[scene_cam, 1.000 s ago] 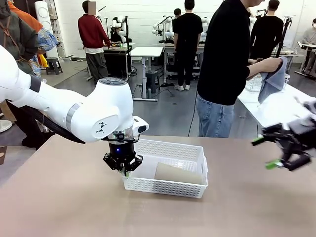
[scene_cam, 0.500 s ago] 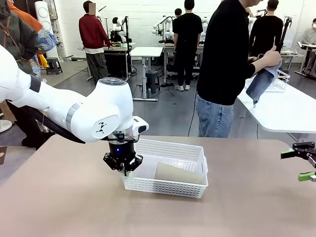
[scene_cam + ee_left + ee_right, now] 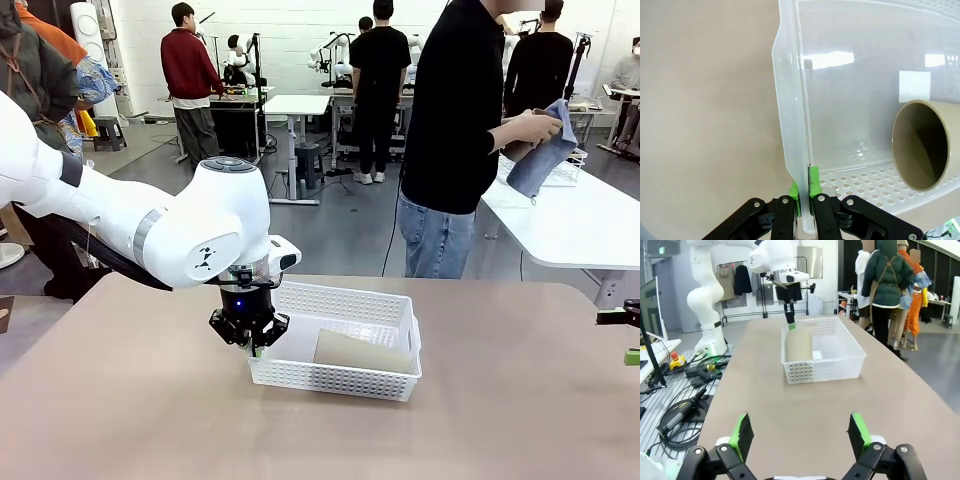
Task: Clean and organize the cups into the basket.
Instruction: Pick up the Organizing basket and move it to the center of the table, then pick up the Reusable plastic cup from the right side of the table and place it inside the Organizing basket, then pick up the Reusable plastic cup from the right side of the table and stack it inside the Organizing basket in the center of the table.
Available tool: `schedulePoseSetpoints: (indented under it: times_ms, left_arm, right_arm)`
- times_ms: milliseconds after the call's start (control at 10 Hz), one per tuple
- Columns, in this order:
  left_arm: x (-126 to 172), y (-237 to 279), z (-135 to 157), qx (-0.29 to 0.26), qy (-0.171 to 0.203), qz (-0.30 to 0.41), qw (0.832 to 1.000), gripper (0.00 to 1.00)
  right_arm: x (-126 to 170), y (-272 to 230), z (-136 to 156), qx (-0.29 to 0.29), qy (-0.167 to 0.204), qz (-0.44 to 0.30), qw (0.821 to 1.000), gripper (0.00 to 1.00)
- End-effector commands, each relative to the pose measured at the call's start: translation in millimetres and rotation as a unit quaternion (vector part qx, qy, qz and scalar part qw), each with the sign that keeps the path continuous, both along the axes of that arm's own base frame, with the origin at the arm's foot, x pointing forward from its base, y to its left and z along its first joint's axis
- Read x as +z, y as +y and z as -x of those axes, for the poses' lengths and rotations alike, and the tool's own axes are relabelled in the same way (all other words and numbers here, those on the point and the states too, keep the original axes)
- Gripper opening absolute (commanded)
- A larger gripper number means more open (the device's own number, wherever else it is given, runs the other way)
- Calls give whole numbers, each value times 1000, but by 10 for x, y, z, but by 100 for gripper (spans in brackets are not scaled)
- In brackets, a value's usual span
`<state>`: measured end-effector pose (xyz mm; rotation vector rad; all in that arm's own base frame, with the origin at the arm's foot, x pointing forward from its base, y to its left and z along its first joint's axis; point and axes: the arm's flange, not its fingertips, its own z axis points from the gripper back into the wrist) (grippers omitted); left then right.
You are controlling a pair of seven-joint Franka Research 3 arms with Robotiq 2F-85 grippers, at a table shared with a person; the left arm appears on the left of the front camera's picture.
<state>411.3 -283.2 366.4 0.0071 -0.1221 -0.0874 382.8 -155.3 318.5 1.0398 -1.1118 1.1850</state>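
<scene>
L gripper [image 3: 804, 189] clamps white lattice plastic basket [image 3: 345, 298] by its end wall; taupe tapered cup [image 3: 362, 352] lies sideways just inside, mouth toward it; R gripper [image 3: 800, 434] open, well apart.

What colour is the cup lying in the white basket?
The matte tapered cup is taupe-brown; best in front view.
</scene>
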Motion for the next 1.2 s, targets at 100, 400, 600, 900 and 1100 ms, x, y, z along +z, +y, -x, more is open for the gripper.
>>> schedulePoseSetpoints:
  times_ms: [100,400,600,900,1100]
  left_arm:
    - [22,-7,1,-3,-7,3,1000,0]
    - [22,-7,1,-3,-7,3,1000,0]
    - [22,-7,1,-3,-7,3,1000,0]
    - [22,-7,1,-3,-7,3,1000,0]
    - [22,-7,1,-3,-7,3,1000,0]
  right_arm:
    - [0,77,-41,22,-2,8,1000,100]
    - [0,77,-41,22,-2,8,1000,100]
    - [0,77,-41,22,-2,8,1000,100]
    - [0,77,-41,22,-2,8,1000,100]
    - [0,77,-41,22,-2,8,1000,100]
